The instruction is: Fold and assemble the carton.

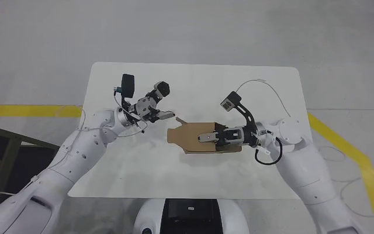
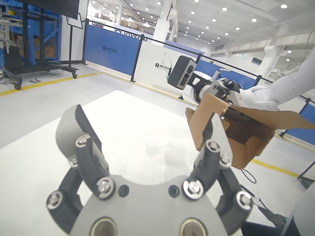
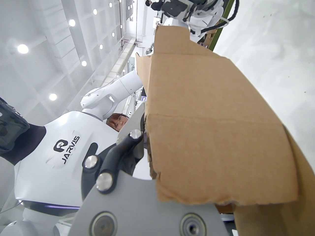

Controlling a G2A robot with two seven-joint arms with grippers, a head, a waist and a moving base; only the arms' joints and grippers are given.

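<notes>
The brown carton (image 1: 193, 136) is partly unfolded, with flaps open, and is held up over the middle of the white table (image 1: 245, 82). My right gripper (image 1: 205, 138) comes in from the right and is shut on one carton wall. One finger (image 3: 133, 126) shows beside the cardboard panel (image 3: 211, 128); the other is hidden behind it. In the left wrist view the carton (image 2: 248, 136) is held well above the table. My left gripper (image 1: 163, 114) is open just left of the carton with nothing between its fingers. One fingertip (image 2: 217, 128) is close to the carton's near flap.
A thin white cable (image 1: 274, 93) curls over the table's far right part. Bare table surface (image 2: 137, 128) lies under the left gripper. The table's edges drop to a grey floor marked with yellow tape (image 1: 35, 110).
</notes>
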